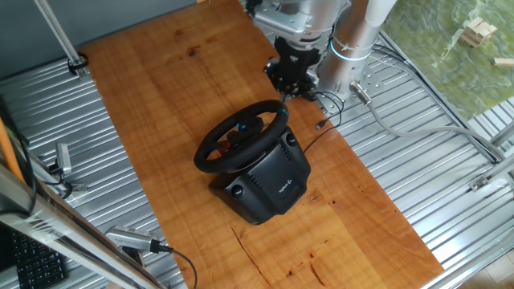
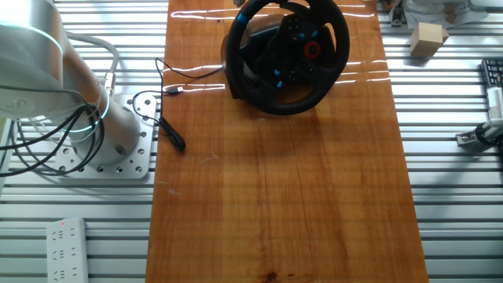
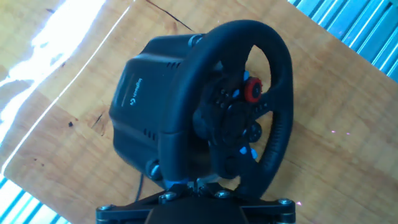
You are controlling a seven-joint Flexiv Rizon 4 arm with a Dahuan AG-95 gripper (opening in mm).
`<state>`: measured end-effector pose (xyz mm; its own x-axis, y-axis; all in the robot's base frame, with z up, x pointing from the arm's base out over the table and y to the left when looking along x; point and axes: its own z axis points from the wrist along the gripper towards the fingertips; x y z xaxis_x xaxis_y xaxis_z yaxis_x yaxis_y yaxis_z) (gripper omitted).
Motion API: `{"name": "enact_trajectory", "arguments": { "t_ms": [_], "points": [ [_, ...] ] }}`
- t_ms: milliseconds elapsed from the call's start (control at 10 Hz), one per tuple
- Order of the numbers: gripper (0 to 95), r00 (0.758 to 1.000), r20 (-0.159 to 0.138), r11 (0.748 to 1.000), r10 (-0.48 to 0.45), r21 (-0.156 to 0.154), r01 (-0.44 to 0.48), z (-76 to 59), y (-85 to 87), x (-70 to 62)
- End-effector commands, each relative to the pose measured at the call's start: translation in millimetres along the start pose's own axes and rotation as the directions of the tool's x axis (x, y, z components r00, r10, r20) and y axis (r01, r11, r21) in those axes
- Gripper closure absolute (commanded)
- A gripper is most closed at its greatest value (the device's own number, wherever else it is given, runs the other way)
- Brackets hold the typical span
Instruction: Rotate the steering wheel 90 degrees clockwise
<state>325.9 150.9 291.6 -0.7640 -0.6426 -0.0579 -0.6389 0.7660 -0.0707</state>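
Observation:
The black steering wheel [image 1: 241, 135] sits tilted on its boxy black base [image 1: 269, 183] in the middle of the wooden board. Red and blue hub buttons show on it in the other fixed view [image 2: 287, 55]. My gripper [image 1: 293, 79] hangs just behind and above the far part of the rim, apart from it. In the hand view the wheel [image 3: 277, 93] and base [image 3: 149, 93] take up the middle of the frame. The gripper [image 3: 198, 184] is at the bottom edge with its fingertips together and nothing between them, close to the near part of the rim.
A black cable with a plug [image 2: 169, 118] lies by the arm's foot [image 2: 102, 149] at the board's edge. A wooden block [image 2: 428, 39] and a power strip [image 2: 63, 240] lie on the slatted metal table. More wooden blocks [image 1: 479, 32] lie far right.

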Motion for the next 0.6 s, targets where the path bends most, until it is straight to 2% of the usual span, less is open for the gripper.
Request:
{"name": "enact_trajectory", "arguments": {
  "t_ms": [100, 600],
  "points": [
    [95.0, 1.000, 0.012, 1.000, 0.003, 0.006, -0.004, 2.6, 1.7, 0.4],
    [95.0, 1.000, 0.015, 1.000, 0.005, 0.010, -0.005, 6.7, 5.0, -1.9]
  ]
}}
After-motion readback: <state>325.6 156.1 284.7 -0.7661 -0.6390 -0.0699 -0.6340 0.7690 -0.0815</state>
